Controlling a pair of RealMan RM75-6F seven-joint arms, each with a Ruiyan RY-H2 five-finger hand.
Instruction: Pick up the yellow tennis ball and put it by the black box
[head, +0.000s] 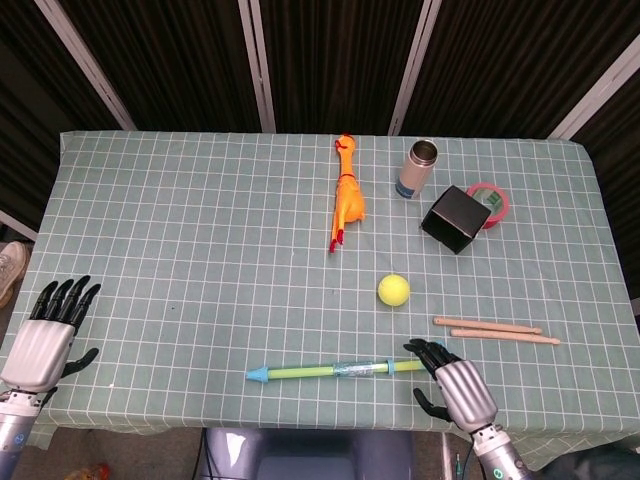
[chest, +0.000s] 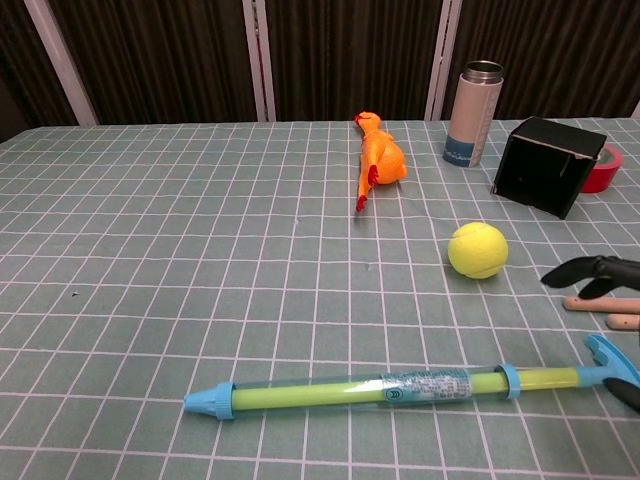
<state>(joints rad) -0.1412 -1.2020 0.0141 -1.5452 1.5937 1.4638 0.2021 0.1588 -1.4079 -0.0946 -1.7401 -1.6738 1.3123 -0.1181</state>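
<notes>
The yellow tennis ball (head: 393, 290) (chest: 477, 250) lies on the checked cloth right of centre. Behind it to the right stands the black box (head: 454, 218) (chest: 548, 165), tilted. My right hand (head: 455, 386) hovers at the table's front, below and right of the ball, fingers apart and empty; its black fingertips (chest: 590, 273) enter the chest view at the right edge. At the front left corner, my left hand (head: 48, 334) stays open with nothing in it, over the cloth. The chest view does not show it.
A green-and-blue water squirter (head: 345, 370) lies along the front, just under my right hand. Two wooden sticks (head: 495, 330) lie right of the ball. A rubber chicken (head: 346, 195), a steel bottle (head: 417, 168) and a red tape roll (head: 491, 200) stand at the back.
</notes>
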